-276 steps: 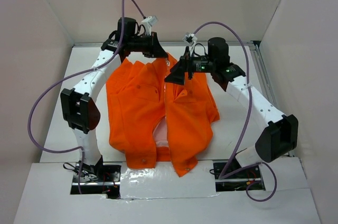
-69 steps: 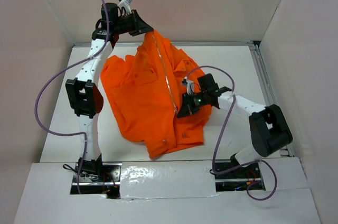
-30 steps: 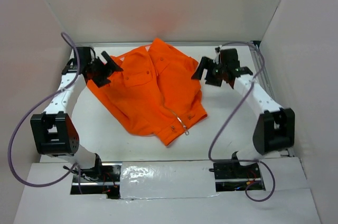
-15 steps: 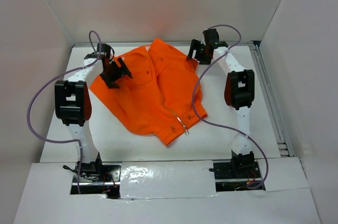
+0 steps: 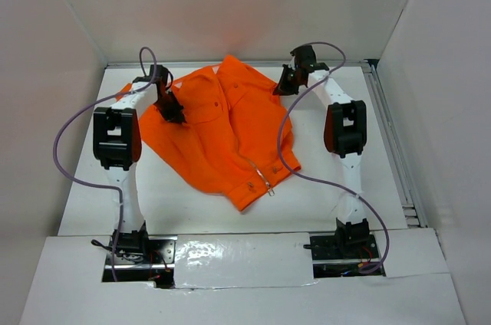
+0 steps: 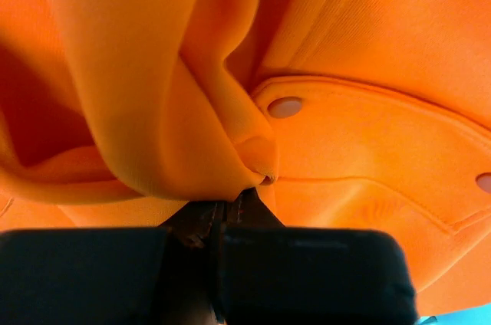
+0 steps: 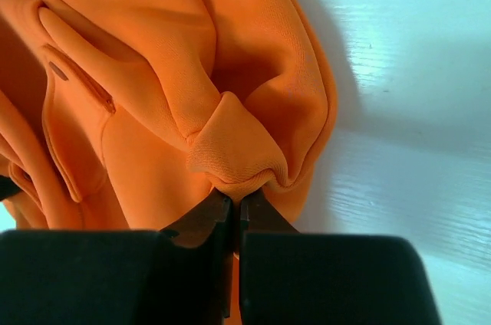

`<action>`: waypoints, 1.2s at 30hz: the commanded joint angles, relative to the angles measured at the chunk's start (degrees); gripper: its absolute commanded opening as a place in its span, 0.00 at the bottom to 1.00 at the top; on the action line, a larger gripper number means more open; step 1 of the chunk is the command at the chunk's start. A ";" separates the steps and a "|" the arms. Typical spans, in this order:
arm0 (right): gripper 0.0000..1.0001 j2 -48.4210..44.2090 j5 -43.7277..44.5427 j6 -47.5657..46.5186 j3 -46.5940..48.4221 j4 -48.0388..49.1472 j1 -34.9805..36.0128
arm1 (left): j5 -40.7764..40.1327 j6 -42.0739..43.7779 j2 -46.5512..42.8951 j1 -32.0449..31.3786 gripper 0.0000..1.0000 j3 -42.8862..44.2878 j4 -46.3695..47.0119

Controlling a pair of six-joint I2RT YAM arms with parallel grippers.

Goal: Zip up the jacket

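White table [image 5: 387, 149], plain pale walls [image 5: 253, 3] on three sides, soft even light.

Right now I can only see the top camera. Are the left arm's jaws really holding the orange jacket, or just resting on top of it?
Observer: Really holding it. On the left wrist camera the left gripper has its jaws shut on a hanging fold of the jacket, just below a round snap.
Operator: What about the other arm?
Observer: The right wrist camera shows the right gripper with its jaws shut on a bunched fold at the jacket's edge, with bare white table right beside it.
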 commanded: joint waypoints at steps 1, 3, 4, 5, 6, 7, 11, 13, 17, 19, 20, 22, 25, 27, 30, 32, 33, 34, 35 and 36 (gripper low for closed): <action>0.00 1.10 -3.71 0.70 2.67 0.84 -0.46 | -2.60 1.84 -2.46 0.11 0.00 -3.47 -1.92; 0.00 0.66 -1.35 2.01 3.03 1.11 -0.90 | -2.77 1.49 -6.23 0.81 0.00 -7.33 -1.22; 0.00 0.22 -0.04 2.28 2.77 1.02 -1.25 | -4.00 0.88 -7.81 1.16 0.00 -9.09 -1.12; 0.00 -0.39 1.89 3.15 2.24 1.11 -2.04 | -5.31 -0.26 -11.14 1.34 0.00 -10.59 -1.47; 0.00 -1.70 5.74 4.55 1.63 0.85 -2.74 | -7.50 -2.53 -12.39 1.69 0.00 -13.74 -2.61; 0.00 -2.59 7.69 5.35 -0.12 0.67 -3.62 | -7.96 -3.86 -13.97 3.26 0.00 -15.25 -3.31; 0.00 -6.98 13.50 9.40 -3.82 0.84 -11.33 | -8.22 -11.40 -21.18 4.59 0.00 -22.54 -5.25; 0.00 -7.86 13.95 9.75 -4.70 0.49 -13.64 | -10.05 -13.44 -23.98 5.12 0.00 -26.59 -7.09; 0.00 -9.63 17.89 8.17 -4.71 -0.11 -17.07 | -4.55 -15.65 -29.17 7.31 0.00 -33.78 -5.26; 0.00 -9.54 18.96 8.87 -4.18 -1.78 -18.21 | -2.53 -16.79 -32.16 7.23 0.00 -35.99 -4.29; 0.00 -9.80 18.96 8.96 -4.35 -1.53 -18.74 | -2.08 -17.14 -32.96 7.14 0.00 -36.88 -4.11; 0.00 -10.15 13.99 6.96 -5.23 0.13 -19.71 | 0.02 -16.01 -34.28 6.79 0.00 -38.81 -3.41; 0.37 -11.37 6.50 3.00 -5.93 1.37 -19.63 | 1.52 -14.08 -33.94 6.09 0.25 -36.99 -3.93; 0.65 -13.30 1.93 1.06 -7.95 2.68 -19.36 | 3.10 -11.53 -33.85 4.69 0.43 -34.96 -3.67; 1.00 -16.03 0.94 -0.62 -9.71 1.82 -18.84 | 0.49 -9.68 -34.46 0.48 0.99 -28.03 -7.35; 1.00 -21.38 3.65 -1.76 -12.68 2.07 -18.05 | -2.58 -8.01 -34.72 -2.77 0.99 -21.44 -9.55; 1.00 -22.88 4.97 -2.20 -13.66 2.25 -17.70 | -3.30 -6.61 -34.46 -3.49 0.99 -17.41 -10.00; 1.00 -24.38 5.68 -2.81 -14.89 2.60 -17.34 | -3.30 -5.03 -34.03 -4.19 0.99 -15.72 -9.83; 1.00 -25.35 7.08 -3.86 -16.03 2.78 -16.91 | -2.26 -4.23 -32.63 -4.98 0.99 -14.05 -8.52; 1.00 -26.75 6.92 -4.57 -16.13 2.26 -15.77 | -1.12 -2.40 -31.75 -5.33 0.99 -11.51 -7.55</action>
